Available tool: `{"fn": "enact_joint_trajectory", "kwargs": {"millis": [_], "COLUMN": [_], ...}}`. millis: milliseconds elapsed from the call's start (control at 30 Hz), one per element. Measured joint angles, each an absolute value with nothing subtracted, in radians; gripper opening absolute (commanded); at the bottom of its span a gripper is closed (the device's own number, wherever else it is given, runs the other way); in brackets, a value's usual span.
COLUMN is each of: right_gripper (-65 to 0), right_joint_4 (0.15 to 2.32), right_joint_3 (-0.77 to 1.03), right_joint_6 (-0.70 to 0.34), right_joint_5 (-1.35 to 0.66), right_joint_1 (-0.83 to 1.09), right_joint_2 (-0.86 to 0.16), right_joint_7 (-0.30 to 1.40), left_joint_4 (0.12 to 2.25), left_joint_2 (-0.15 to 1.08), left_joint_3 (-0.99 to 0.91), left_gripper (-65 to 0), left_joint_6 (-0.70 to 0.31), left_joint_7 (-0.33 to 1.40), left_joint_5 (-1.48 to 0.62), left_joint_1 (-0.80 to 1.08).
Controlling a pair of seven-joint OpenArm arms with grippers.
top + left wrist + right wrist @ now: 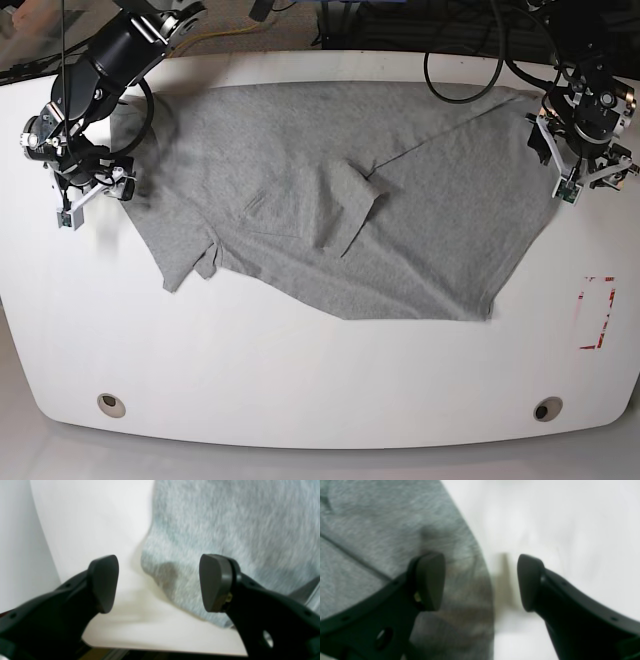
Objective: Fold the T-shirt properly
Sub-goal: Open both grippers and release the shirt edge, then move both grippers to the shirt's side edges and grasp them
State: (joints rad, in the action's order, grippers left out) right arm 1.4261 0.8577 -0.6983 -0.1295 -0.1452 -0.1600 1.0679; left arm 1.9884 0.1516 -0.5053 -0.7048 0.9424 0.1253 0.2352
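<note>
The grey T-shirt (430,230) lies spread and rumpled across the white table (300,380), with a small flap folded up near its middle. My left gripper (594,184) hangs at the shirt's left edge in the base view. In the left wrist view it (160,583) is open, with a rounded edge of the T-shirt (237,530) reaching in between its pads. My right gripper (98,198) is at the shirt's right edge. Seen from the right wrist it (480,582) is open and straddles the border of the T-shirt (382,517), one pad over cloth, the other over bare table.
A red-and-white rectangular mark (597,312) sits on the table near the right edge. Two round holes (112,404) (547,409) lie near the front edge. Cables run behind the table at the back. The table's edge (162,651) shows just under the left gripper.
</note>
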Motion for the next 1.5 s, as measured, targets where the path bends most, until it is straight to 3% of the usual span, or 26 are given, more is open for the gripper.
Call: {"fn": "enact_joint_trajectory", "kwargs": {"millis": [333,567,633,767,833,900,1067,1267,1500], "right_gripper": [-23.1,-24.1,-27.9,-46.9,-57.7,-65.0,-65.0,-65.0,-65.0], "right_joint_4": [1.32,1.403,1.424,1.424,1.418,1.415,1.413,1.413,1.418], "right_joint_3": [0.85,0.798,0.799,0.799,0.801,0.802,0.799,0.799,0.735], "right_joint_6": [-0.698,-0.696,-0.7,-0.699,-0.696,-0.696,-0.697,-0.697,-0.697], "right_joint_5": [-0.137,-0.136,-0.136,-0.135,-0.136,-0.132,-0.136,-0.135,-0.134], "right_joint_1": [-0.163,-0.136,-0.128,-0.128,-0.128,-0.128,-0.129,-0.131,-0.128], "right_joint_2": [-0.186,-0.116,-0.093,-0.094,-0.096,-0.097,-0.094,-0.092,-0.093], "right_joint_7": [1.018,1.039,1.04,1.042,1.042,1.044,1.044,1.044,1.044], "left_joint_4": [1.985,1.949,1.931,1.879,1.842,1.803,1.69,1.53,1.312], "left_joint_2": [0.115,0.106,0.106,0.105,0.103,0.103,0.095,0.077,0.085], "left_joint_3": [-0.508,-0.511,-0.511,-0.507,-0.505,-0.503,-0.496,-0.479,-0.479], "left_gripper": [-17.9,-17.1,-16.4,-7.1,-1.4,0.0,0.0,0.0,0.0], "left_joint_6": [-0.705,-0.705,-0.704,-0.704,-0.651,-0.576,-0.435,-0.445,-0.441], "left_joint_7": [0.945,0.942,0.942,0.944,0.943,0.942,0.945,0.929,0.767], "left_joint_5": [0.128,0.129,0.132,0.135,0.129,0.13,0.139,0.126,0.134], "left_joint_1": [0.112,0.014,-0.014,-0.07,-0.097,-0.121,-0.191,-0.27,-0.34]}}
